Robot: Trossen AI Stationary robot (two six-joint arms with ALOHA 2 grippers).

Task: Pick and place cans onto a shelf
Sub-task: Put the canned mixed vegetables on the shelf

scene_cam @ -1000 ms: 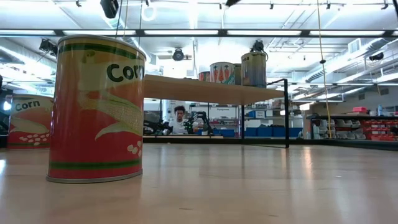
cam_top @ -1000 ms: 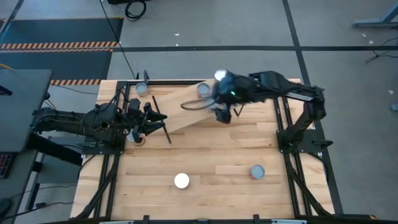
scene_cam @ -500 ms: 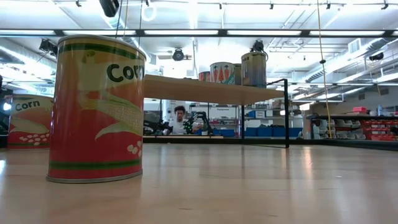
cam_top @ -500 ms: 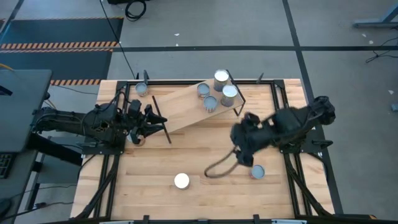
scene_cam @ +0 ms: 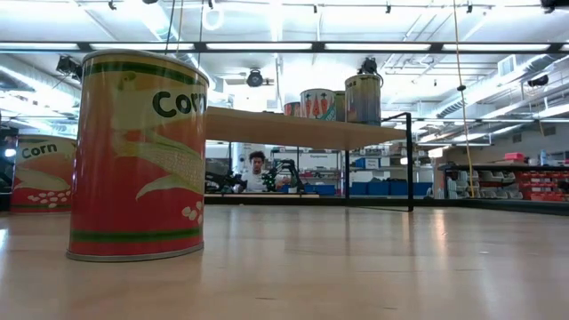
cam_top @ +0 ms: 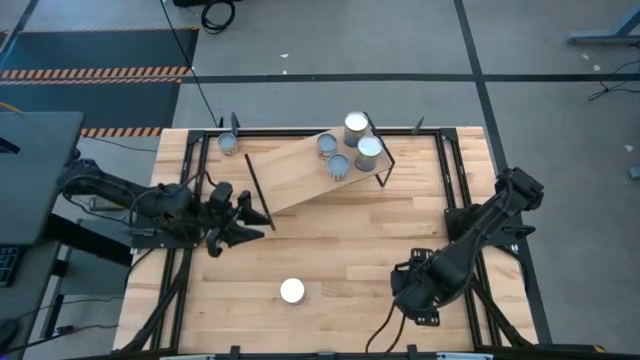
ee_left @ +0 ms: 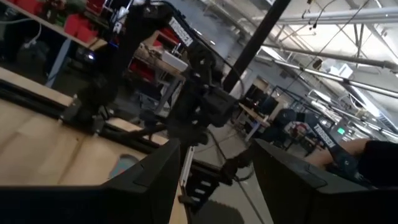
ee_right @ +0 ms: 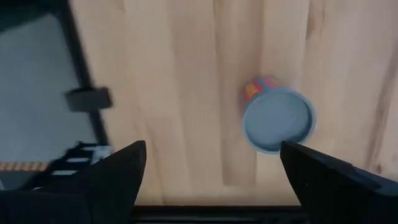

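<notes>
One loose can (ee_right: 277,121) now under open, empty right tool (ee_right: 211,180), moved off shelf (cam_top: 300,175).

High view: straight down on the whole worktop (cam_top: 330,240). Low view: level at worktop height, very near a corn can (scene_cam: 138,156), facing the shelf (scene_cam: 293,129), seen from below. Left wrist view: tilted across the worktop toward the room. Right wrist view: down onto a can (ee_right: 277,120).

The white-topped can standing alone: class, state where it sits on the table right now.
In the high view, the white-topped can stands alone on the table's front part, between the left gripper and the right gripper, well clear of the shelf.
</notes>
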